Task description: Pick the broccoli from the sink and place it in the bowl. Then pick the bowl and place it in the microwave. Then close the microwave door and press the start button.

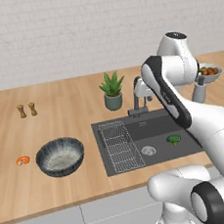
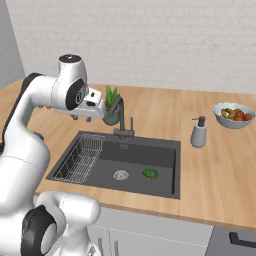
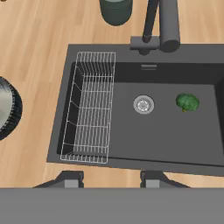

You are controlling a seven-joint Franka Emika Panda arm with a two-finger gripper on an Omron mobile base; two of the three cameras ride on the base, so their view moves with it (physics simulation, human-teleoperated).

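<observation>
- Left base view: broccoli (image 1: 174,139) lies on the floor of the sink (image 1: 187,149), right of the round drain (image 1: 148,150) and apart from it. Wire rack (image 1: 117,146) fills the sink's left part. Grey faucet (image 1: 140,97) stands at the back rim, potted plant (image 1: 112,90) just to its left.
- Same view: bowl (image 1: 60,157) sits on the wooden counter (image 1: 60,115) left of the sink, upright, with a whitish speckled inside. A small orange item (image 1: 23,160) lies just left of it. Two small wooden shakers (image 1: 27,110) stand farther back. The light bowl of orange-brown food (image 1: 209,72) shows past the white arm at right.
- Right base view: broccoli (image 2: 149,174) rests right of the drain (image 2: 120,174) in the sink (image 2: 165,150). A soap dispenser (image 2: 199,132) stands on the counter right of the sink, the food bowl (image 2: 233,115) beyond it. The hand is raised above the sink's left rear corner, near the plant (image 2: 111,105).
- Hand view: gripper (image 3: 110,178) looks down on the sink (image 3: 175,148); both finger tips (image 3: 69,178) stand partly apart over the near rim, with nothing between them. Broccoli (image 3: 187,102) lies right of the drain (image 3: 143,104). The bowl's (image 3: 8,109) edge shows at far left.
</observation>
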